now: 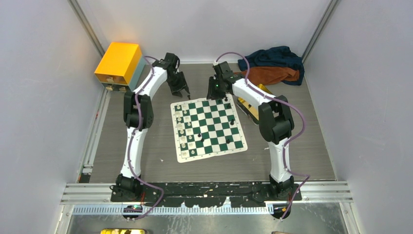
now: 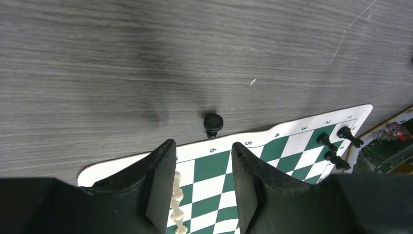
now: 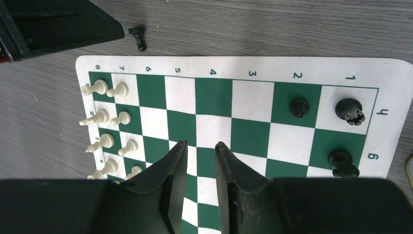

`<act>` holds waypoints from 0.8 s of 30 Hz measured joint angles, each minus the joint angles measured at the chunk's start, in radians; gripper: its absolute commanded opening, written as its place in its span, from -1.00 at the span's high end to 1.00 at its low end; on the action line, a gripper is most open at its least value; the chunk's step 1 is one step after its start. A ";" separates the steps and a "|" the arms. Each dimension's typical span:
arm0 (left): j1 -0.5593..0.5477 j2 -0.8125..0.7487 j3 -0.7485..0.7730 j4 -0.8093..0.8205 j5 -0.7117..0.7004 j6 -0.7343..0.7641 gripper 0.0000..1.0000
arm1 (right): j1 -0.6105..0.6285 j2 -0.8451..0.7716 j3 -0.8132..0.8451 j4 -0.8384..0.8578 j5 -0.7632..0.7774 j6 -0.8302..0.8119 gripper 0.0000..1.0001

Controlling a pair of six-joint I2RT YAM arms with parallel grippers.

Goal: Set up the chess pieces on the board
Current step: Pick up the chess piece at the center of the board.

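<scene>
The green-and-white board (image 1: pixel 208 127) lies in the middle of the table. Cream-white chess pieces (image 1: pixel 184 129) stand in two columns along its left side, seen also in the right wrist view (image 3: pixel 104 117). A few black pieces (image 3: pixel 349 110) stand on the far right squares. One black pawn (image 2: pixel 213 124) rests on the table just beyond the board's far edge, also visible from the right wrist (image 3: pixel 138 36). My left gripper (image 2: pixel 202 145) hovers open over the far left corner, a short way from that pawn, holding nothing. My right gripper (image 3: pixel 200 144) is open and empty above the board (image 3: pixel 214 97).
A yellow box (image 1: pixel 119 63) sits at the back left. A blue and orange cloth (image 1: pixel 272 66) is heaped at the back right. A shallow gold tin (image 1: pixel 253 106) lies right of the board, partly under the right arm. Grey walls close in the table.
</scene>
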 measured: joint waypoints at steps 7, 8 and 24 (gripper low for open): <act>-0.017 0.025 0.051 0.000 0.000 -0.027 0.07 | 0.000 0.000 0.004 -0.002 0.000 -0.003 0.33; -0.020 0.028 0.055 0.000 0.000 -0.029 0.08 | 0.001 0.002 0.010 -0.005 0.000 -0.006 0.33; 0.010 0.009 -0.007 0.037 -0.031 -0.059 0.07 | 0.050 0.241 0.367 -0.095 -0.004 -0.104 0.14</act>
